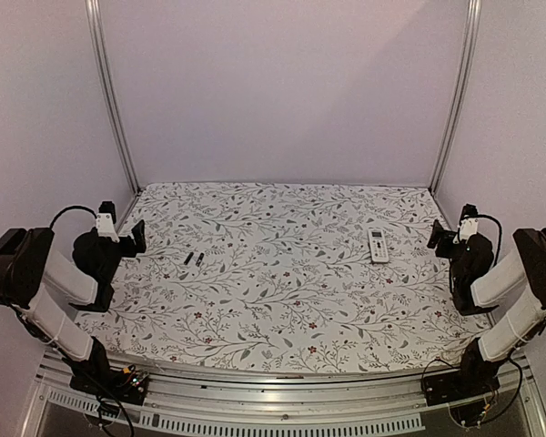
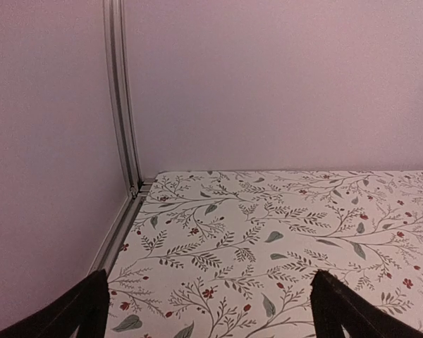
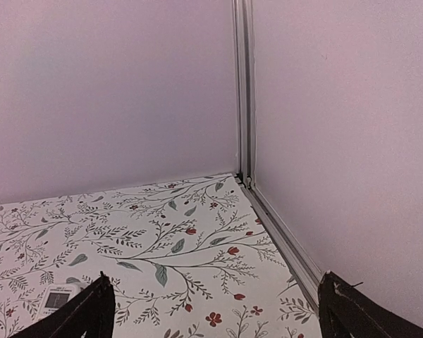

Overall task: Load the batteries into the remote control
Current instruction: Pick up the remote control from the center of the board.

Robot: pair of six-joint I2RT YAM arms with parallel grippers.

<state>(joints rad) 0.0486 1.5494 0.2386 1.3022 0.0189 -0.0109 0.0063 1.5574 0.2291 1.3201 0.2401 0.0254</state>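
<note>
The two batteries (image 1: 194, 259), tiny dark cylinders, lie side by side on the floral cloth at the left. The remote control (image 1: 378, 245), slim and white with its screen and buttons facing up, lies at the right; its screen end (image 3: 58, 298) shows low at the left of the right wrist view. My left gripper (image 1: 135, 238) (image 2: 210, 274) hovers open at the table's left edge, left of the batteries, with nothing between its fingers (image 2: 84, 313). My right gripper (image 1: 436, 237) (image 3: 215, 276) stands open at the right edge, right of the remote, also holding nothing.
Aluminium frame posts (image 1: 110, 96) (image 1: 457, 91) stand at the back corners, with plain pale walls on three sides. A metal rail (image 3: 285, 243) runs along the cloth's right edge. The floral tablecloth (image 1: 273, 300) covers the whole table.
</note>
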